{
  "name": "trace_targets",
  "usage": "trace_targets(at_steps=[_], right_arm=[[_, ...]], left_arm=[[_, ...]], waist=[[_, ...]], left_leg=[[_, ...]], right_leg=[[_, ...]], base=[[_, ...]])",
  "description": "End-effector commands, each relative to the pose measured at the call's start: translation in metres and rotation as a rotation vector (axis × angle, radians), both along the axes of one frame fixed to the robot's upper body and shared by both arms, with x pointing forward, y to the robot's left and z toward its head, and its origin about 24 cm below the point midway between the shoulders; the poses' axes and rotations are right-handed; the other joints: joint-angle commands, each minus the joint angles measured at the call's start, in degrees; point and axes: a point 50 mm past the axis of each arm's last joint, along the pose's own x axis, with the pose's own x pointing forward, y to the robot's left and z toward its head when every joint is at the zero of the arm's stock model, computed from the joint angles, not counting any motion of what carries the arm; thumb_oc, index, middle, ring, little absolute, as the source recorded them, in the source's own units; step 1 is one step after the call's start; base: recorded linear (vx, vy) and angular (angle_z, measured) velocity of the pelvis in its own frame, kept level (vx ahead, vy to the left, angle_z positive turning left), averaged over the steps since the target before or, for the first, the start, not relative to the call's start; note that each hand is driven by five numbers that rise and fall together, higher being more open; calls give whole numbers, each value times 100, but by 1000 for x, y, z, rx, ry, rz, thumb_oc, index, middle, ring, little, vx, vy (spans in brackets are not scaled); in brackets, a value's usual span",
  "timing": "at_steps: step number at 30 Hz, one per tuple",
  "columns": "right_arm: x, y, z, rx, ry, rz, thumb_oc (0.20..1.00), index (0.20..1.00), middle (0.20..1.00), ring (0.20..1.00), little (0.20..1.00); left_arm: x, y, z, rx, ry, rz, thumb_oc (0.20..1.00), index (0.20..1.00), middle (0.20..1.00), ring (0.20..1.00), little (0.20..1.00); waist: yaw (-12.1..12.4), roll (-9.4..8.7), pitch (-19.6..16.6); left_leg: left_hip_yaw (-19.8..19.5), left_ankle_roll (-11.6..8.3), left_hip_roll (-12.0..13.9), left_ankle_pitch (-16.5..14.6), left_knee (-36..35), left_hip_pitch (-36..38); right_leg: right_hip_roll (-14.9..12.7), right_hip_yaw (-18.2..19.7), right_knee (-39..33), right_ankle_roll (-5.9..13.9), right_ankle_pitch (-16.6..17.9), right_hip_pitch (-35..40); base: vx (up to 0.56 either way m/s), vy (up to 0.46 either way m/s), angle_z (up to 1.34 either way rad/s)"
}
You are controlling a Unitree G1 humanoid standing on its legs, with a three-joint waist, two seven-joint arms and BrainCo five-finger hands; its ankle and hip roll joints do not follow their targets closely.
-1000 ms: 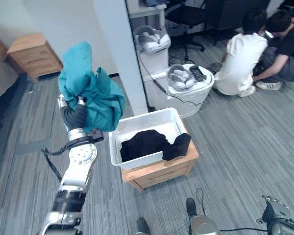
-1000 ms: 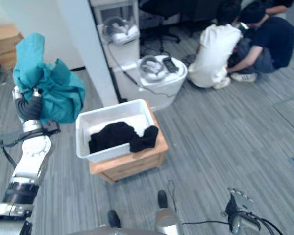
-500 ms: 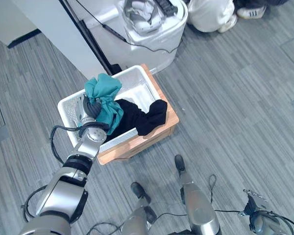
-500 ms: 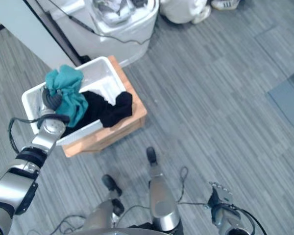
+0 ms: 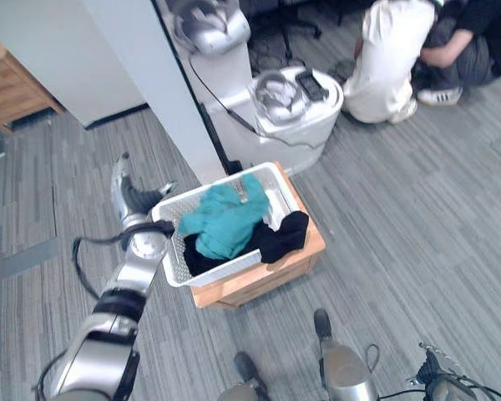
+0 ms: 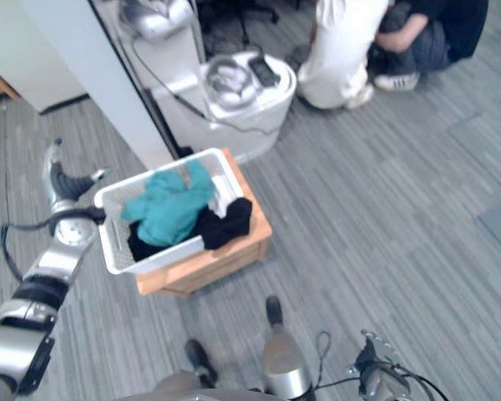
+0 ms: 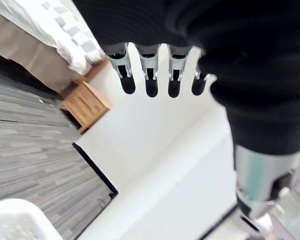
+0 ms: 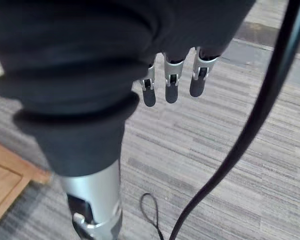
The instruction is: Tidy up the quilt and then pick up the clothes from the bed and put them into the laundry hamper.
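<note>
The teal garment (image 5: 225, 219) lies in the white laundry basket (image 5: 172, 273), spread over a black garment (image 5: 280, 237) whose end hangs over the right rim. The basket stands on a low wooden stand (image 5: 267, 276). My left hand (image 5: 130, 197) is just beyond the basket's left corner, open, fingers straight and pointing forward, holding nothing. Its fingers (image 7: 147, 76) are spread against the pale wall in the left wrist view. My right hand (image 5: 438, 386) hangs low at the lower right, its fingers (image 8: 170, 84) relaxed over the floor.
A white pillar (image 5: 150, 75) and a round white unit (image 5: 294, 109) with headsets stand right behind the basket. Two people (image 5: 392, 58) crouch at the back right. A wooden nightstand (image 5: 8, 83) is at the far left, next to the bed (image 7: 60, 22).
My left hand let go of the teal garment, which now lies in the basket. The hand opened and drew back to the basket's left corner. The camera also shifted.
</note>
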Motion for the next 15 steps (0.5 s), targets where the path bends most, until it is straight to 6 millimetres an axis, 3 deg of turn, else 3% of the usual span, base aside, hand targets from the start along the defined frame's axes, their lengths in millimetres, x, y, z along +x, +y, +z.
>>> trace_targets(at_steps=[1, 2, 8, 13, 15], right_arm=[[-3, 3, -5, 20, 47, -38, 1000, 1000, 1000, 1000, 1000], [5, 5, -4, 28, 37, -31, 1000, 1000, 1000, 1000, 1000], [39, 18, 5, 110, -76, -55, 1000, 1000, 1000, 1000, 1000], [62, 37, 8, 180, -125, -37, 1000, 1000, 1000, 1000, 1000], [64, 40, 8, 195, -127, -38, 1000, 1000, 1000, 1000, 1000]], left_arm=[[-15, 28, -13, -81, 9, 116, 1000, 1000, 1000, 1000, 1000], [-42, 38, -53, -181, 122, 183, 1000, 1000, 1000, 1000, 1000], [-152, 24, -175, -529, 549, 371, 1000, 1000, 1000, 1000, 1000], [-224, -8, -226, -613, 901, 411, 1000, 1000, 1000, 1000, 1000], [-235, -13, -232, -636, 949, 424, 1000, 1000, 1000, 1000, 1000]], waist=[[165, -130, -433], [256, -148, -541], [492, -205, -736], [690, -241, -844], [730, -245, -864]], left_leg=[[-151, -157, -30, -399, 14, 136], [-209, -140, -36, -417, 14, 226], [-301, -84, -32, -461, 14, 343], [-373, -49, -50, -466, 14, 322], [-385, -43, -52, -471, 14, 313]], right_leg=[[-401, 249, 189, 745, -942, 64], [-396, 212, 209, 723, -991, 174], [-400, 165, 185, 651, -1051, 376], [-398, 126, 129, 624, -1036, 439], [-396, 118, 118, 621, -1037, 442]], base=[[37, -16, 15], [24, -5, 19], [11, 3, 13], [-6, 13, 7], [0, 14, 7]])
